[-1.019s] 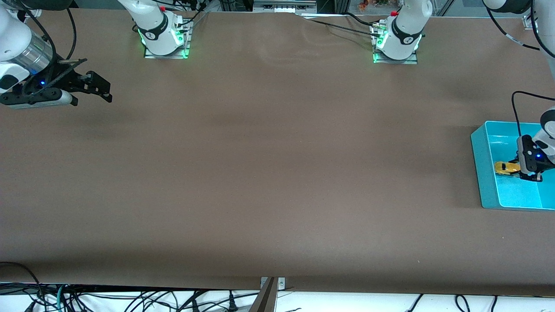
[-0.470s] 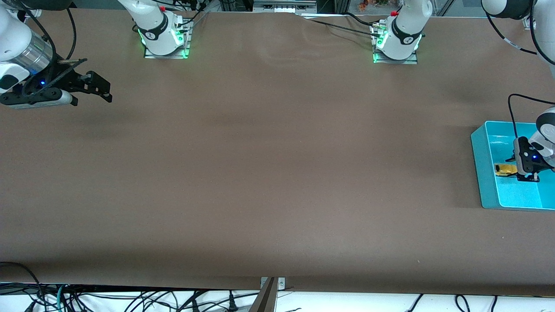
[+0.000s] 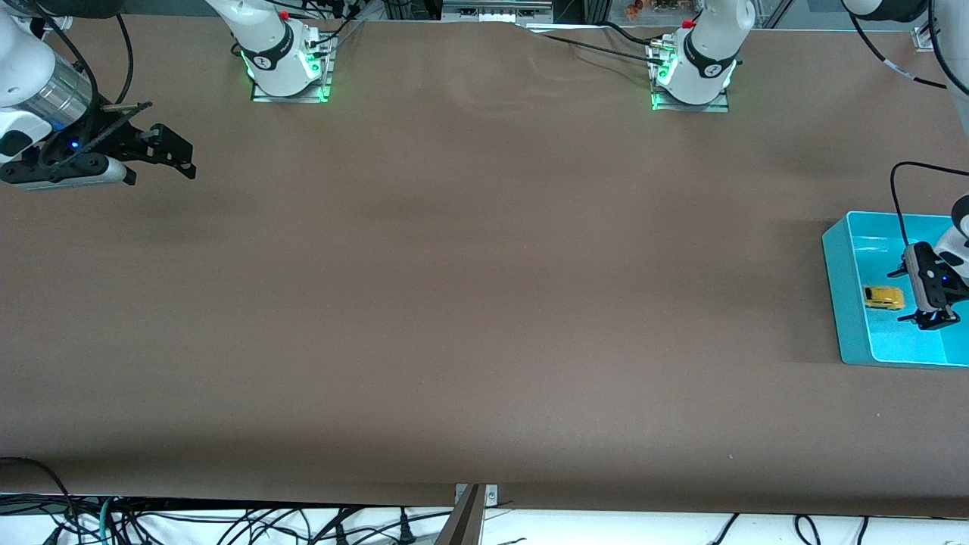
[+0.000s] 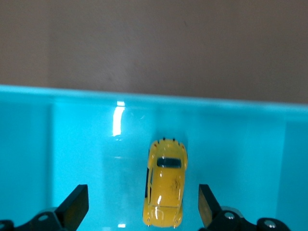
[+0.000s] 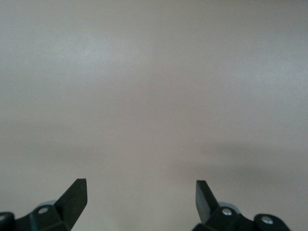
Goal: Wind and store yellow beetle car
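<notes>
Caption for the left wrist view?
Open left pincer over the yellow beetle car lying in the turquoise bin.

Two white arms are standing on square metal base plates, each base glowing green at its foot, ringed by a black band and topped with a small red cap. Black cables are trailing along both arms. The right hand [image 3: 163, 151] is showing black angular fingers, a silver cylindrical wrist and a blue indicator light. The left hand [image 3: 930, 318] is showing a white and grey body, a blue light and black wedge-shaped fingers [image 4: 77, 204] fixed with small screws.
</notes>
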You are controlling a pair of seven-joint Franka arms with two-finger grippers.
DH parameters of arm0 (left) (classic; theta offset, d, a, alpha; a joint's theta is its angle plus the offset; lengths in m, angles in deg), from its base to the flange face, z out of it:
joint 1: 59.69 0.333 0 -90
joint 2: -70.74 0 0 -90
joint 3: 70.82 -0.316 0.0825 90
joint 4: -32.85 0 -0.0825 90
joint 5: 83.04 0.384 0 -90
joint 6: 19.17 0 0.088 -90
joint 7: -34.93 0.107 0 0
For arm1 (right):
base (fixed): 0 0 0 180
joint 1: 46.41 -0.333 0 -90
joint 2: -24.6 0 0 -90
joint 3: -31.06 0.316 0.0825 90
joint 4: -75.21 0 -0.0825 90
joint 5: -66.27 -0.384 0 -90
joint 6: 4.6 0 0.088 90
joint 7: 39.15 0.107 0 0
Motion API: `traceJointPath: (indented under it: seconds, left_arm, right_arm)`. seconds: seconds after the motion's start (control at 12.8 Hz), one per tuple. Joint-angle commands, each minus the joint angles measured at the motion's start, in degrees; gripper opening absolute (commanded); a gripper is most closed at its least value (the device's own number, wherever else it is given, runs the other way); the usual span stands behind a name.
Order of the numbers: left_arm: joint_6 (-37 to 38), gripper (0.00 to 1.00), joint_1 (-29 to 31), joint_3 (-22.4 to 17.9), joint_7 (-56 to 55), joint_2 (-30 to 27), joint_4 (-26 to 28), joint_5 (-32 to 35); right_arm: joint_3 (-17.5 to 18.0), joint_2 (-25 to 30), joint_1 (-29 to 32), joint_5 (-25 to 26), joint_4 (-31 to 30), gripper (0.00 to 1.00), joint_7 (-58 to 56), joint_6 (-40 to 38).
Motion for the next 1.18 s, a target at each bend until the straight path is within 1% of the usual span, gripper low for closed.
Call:
traceJointPath:
  seconds: [0.0, 0.16, 0.39, 0.55, 0.78, 0.94, 1.1]
  left_arm:
    - [5.79, 1.00, -4.28, 0.01, -10.90, -5.90, 0.69, -0.70]
    - [9.57, 1.00, -8.15, 0.10, -19.95, -9.33, 0.52, -0.43]
    - [11.25, 1.00, -13.34, 0.27, -34.88, -13.21, 0.43, -0.78]
    - [12.83, 1.00, -14.32, 4.64, -49.36, -15.40, 0.34, -0.70]
    - [15.03, 1.00, -15.01, 10.89, -75.89, -20.40, 0.16, 0.09]
    - [17.13, 1.00, -16.51, 12.66, -89.72, -22.87, -0.53, 4.30]
    - [20.64, 1.00, -16.69, 13.19, -101.41, -24.46, -0.80, 4.67]
  right_arm:
    - [-0.24, 0.12, 0.04, -0.96, 0.50, 1.00, -1.06, -0.94]
    - [-0.16, 0.12, 0.04, -0.96, 0.50, 1.00, -1.06, -0.94]
    - [-0.16, 0.12, 0.04, -0.96, 0.50, 1.00, -1.06, -0.94]
    - [-0.16, 0.12, 0.04, -0.96, 0.50, 1.00, -1.06, -0.94]
    - [-0.24, 0.04, 0.04, -0.96, 0.41, 1.00, -1.06, -0.94]
    - [-0.16, 0.04, 0.04, -0.96, 0.41, 1.00, -1.06, -0.94]
    - [-0.16, 0.12, 0.04, -0.96, 0.41, 1.00, -1.06, -0.94]
